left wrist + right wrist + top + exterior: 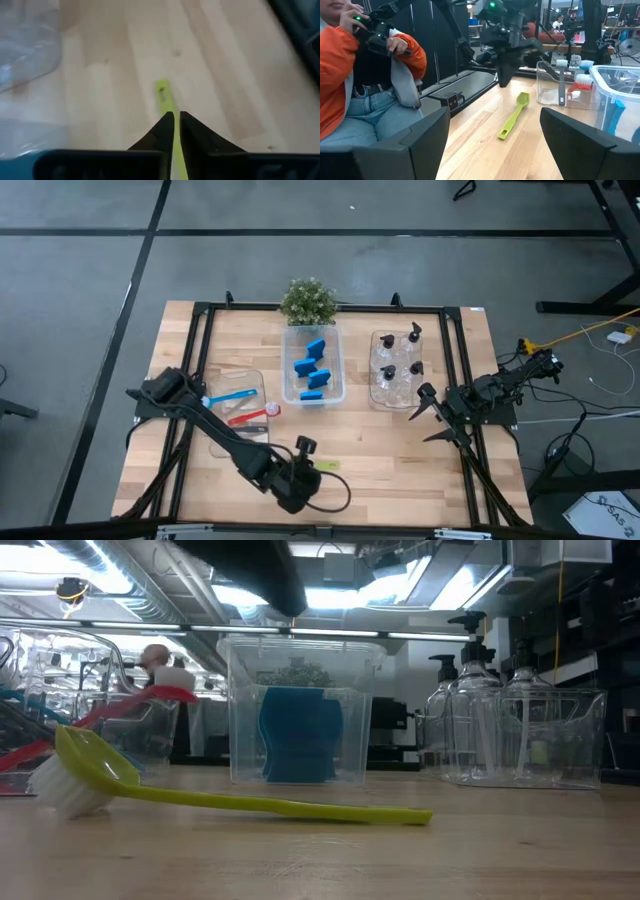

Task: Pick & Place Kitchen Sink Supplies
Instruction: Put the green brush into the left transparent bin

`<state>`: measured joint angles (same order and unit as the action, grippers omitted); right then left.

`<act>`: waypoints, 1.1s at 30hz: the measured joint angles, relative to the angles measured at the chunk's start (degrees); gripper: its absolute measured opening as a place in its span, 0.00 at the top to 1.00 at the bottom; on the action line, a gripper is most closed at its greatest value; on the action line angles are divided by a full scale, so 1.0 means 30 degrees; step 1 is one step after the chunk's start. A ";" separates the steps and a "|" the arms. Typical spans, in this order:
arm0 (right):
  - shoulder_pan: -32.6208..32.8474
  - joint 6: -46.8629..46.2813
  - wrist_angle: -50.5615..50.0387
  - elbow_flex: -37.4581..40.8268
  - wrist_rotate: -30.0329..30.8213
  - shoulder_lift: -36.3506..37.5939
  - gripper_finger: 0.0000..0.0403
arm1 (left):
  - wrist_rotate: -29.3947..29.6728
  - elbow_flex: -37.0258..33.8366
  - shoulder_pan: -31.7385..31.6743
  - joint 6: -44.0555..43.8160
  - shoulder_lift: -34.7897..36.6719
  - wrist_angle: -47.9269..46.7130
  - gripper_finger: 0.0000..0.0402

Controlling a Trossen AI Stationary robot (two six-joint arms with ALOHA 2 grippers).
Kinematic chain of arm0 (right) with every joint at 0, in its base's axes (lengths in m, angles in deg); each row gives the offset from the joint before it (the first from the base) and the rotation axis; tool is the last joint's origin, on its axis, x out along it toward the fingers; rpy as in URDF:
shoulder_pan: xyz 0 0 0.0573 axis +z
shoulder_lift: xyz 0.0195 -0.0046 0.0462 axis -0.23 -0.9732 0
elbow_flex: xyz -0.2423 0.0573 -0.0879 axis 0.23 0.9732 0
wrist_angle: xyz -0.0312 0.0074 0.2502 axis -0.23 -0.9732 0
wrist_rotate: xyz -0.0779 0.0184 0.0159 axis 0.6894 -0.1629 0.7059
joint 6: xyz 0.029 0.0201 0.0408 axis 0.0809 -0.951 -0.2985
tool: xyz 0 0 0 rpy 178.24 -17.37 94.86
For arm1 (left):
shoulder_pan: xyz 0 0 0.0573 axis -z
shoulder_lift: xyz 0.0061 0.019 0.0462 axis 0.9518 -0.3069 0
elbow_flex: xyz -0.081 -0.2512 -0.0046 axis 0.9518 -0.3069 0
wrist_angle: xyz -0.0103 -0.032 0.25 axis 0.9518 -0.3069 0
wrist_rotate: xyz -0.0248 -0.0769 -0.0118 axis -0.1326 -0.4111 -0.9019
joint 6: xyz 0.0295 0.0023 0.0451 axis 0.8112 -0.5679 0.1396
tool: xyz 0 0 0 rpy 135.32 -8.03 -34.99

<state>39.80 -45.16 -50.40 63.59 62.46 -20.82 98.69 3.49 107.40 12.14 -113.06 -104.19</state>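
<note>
High view, contents listed large to small.

Bench [400, 470]: pale wood, dark frame.

Left arm: reaches across the near bench; its pincer [174, 122] is above the yellow-green brush. In the left wrist view the fingers are pressed nearly together, with the handle running between and under them; the right wrist view shows the brush flat on the wood and the pincer above it. The handle is not pinched.

Right arm: waits at the right bench edge, pincer [432, 412] spread wide and empty.

Clear bins: middle bin [335, 370] holds the blue sponges [313, 370]; right bin [378, 395] holds the pump bottles [400, 360]; left bin [258, 385] holds the blue brush [232, 395] and red brush [248, 417].

Potted plant [308, 300]: behind the middle bin.

Yellow-green brush [230, 798]: lying flat on the near bench, outside every bin, bristle head toward the left bin.

Step in hand, by judgement: picking up the yellow-green brush. Next move calls for a confirmed hold on the thin handle, a level lift, then carrying it to the left bin with the other brushes.
</note>
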 joint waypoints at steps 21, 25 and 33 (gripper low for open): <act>-0.0004 0.0006 0.0000 0.0004 0.0009 0.0000 0.23 | -0.4036 0.1184 -0.1084 -0.4520 -0.2333 -0.4414 0.52; -0.0004 -0.0019 0.0000 0.0003 0.0009 -0.0002 0.23 | -0.4262 0.1038 -0.1154 -0.5147 -0.2677 -0.4598 0.52; -0.0006 -0.0005 0.0000 0.0001 0.0009 -0.0007 0.23 | -0.4965 0.1017 -0.1561 -0.6780 -0.3328 -0.5405 0.52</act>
<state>39.78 -45.18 -50.40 63.59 62.49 -20.84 83.80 6.54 102.72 -8.20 -123.05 -120.40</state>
